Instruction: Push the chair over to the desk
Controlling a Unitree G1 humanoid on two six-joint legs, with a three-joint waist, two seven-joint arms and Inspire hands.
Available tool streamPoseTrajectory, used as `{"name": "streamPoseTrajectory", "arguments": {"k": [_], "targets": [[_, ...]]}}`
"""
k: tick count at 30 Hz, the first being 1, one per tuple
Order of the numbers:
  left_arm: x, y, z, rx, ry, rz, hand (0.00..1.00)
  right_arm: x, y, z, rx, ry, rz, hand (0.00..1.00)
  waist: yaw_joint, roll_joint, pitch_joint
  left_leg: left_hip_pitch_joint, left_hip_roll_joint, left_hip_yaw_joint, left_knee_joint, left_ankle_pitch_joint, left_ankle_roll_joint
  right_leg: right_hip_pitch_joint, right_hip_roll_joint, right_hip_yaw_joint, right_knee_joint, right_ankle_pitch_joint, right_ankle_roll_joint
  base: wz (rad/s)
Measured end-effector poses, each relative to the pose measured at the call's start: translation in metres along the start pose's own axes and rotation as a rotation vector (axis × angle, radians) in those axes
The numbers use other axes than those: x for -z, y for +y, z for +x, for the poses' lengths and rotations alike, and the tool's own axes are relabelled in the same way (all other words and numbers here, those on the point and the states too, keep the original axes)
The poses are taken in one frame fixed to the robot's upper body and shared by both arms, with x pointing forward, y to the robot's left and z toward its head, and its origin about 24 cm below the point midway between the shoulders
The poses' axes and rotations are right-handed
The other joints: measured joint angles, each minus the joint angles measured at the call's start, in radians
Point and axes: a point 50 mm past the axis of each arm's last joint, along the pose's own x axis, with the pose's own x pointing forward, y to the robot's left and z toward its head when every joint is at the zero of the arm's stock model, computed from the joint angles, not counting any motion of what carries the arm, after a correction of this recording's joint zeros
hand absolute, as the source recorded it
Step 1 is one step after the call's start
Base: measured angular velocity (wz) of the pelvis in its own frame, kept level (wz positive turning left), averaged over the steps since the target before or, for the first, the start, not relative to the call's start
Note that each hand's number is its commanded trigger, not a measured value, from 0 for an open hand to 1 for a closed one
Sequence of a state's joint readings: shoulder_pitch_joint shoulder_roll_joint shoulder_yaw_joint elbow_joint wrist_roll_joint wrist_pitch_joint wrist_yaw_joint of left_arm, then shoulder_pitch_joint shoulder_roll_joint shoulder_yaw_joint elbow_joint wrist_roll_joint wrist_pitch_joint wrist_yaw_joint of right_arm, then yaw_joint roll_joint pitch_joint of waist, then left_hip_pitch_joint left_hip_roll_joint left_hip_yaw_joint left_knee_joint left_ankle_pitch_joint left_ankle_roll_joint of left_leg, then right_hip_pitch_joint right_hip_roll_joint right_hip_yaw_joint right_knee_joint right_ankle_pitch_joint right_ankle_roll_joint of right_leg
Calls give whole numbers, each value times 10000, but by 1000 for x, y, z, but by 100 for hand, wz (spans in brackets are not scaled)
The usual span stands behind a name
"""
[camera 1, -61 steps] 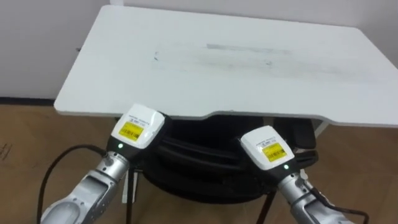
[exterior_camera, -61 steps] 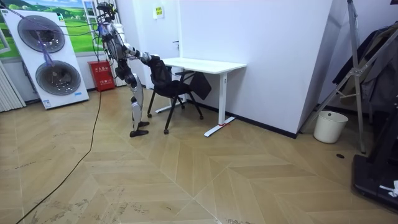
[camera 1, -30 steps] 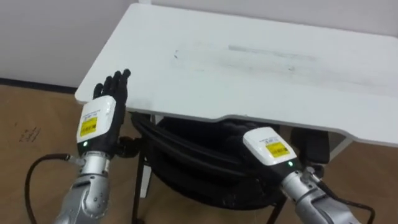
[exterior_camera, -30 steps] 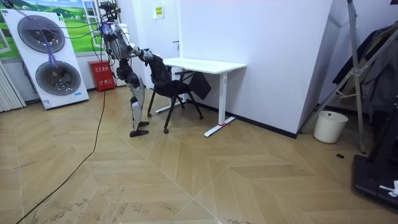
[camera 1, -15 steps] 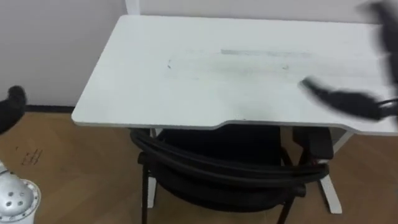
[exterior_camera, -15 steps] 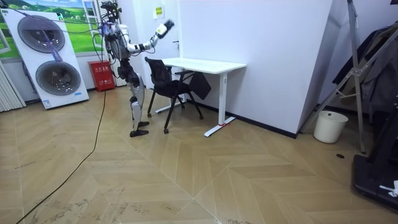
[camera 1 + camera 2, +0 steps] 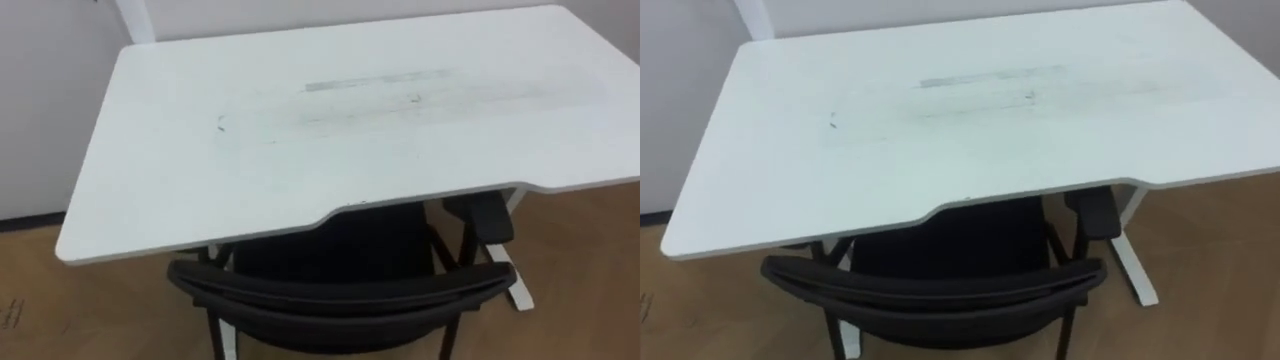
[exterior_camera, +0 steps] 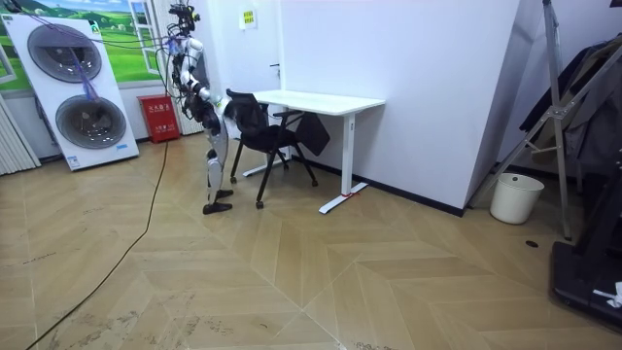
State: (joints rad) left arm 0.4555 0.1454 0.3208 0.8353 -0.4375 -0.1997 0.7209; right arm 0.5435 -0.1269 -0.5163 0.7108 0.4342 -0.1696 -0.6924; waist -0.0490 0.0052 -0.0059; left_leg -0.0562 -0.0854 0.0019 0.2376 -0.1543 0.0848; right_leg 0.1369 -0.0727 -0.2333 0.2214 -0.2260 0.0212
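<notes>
Left eye view: chair (image 7: 340,292) seat mostly hidden beneath desk (image 7: 300,140).

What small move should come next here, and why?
Probably a short forward push on the chair: its seat is under the desk, but its back stands out beyond the desk's front edge.

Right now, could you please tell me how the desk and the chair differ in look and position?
The desk is white with a flat top; the chair is black with a curved backrest. The desk top lies above the chair's seat, which is tucked under it. Both stand on the wood floor.
</notes>
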Motion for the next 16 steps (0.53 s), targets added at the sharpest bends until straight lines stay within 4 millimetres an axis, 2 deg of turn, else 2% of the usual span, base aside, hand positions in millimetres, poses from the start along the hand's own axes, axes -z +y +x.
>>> {"name": "streamPoseTrajectory", "arguments": {"k": [2, 5, 8, 10, 13, 16], "targets": [[17, 10, 3, 251, 551, 534, 0, 33, -6, 0, 25, 1364, -945, 0, -78, 3, 6, 1, -80, -16, -5, -26, 43, -64, -26, 446, -36, -86, 135, -3], [37, 9, 0, 1182, 1359, 1487, 0, 65, -4, -9, -781, 2733, -2295, 0, -75, -14, 5, 2, -136, -16, 62, -23, 47, -31, -52, 704, -48, -189, 180, -7], [56, 3, -7, 2433, 2322, 2543, 0, 82, 6, -19, -1956, 3690, -3410, 0, -138, -18, 12, 2, -139, 93, 124, 32, -40, 76, -133, 755, -347, -267, 102, -1], [63, -3, -12, 3251, 2591, 3313, 0, 85, 14, -24, -2502, 3861, -4002, 0, -140, -26, 10, -6, -116, 128, 176, 35, -45, 76, -134, 669, -343, -282, 107, 0], [61, -26, -21, 4754, 2613, 4319, 0, 79, 37, -31, -3445, 3717, -4610, 0, -210, -35, 17, -22, -131, 119, 209, 64, 2, 71, -42, 706, -354, -234, 136, 4], [52, -51, -30, 6031, 2234, 5017, 0, 66, 71, -41, -4601, 3304, -4626, 0, -221, -25, 24, -49, -128, 130, 233, 63, 10, 38, -27, 748, -361, -212, 135, -1]]}}
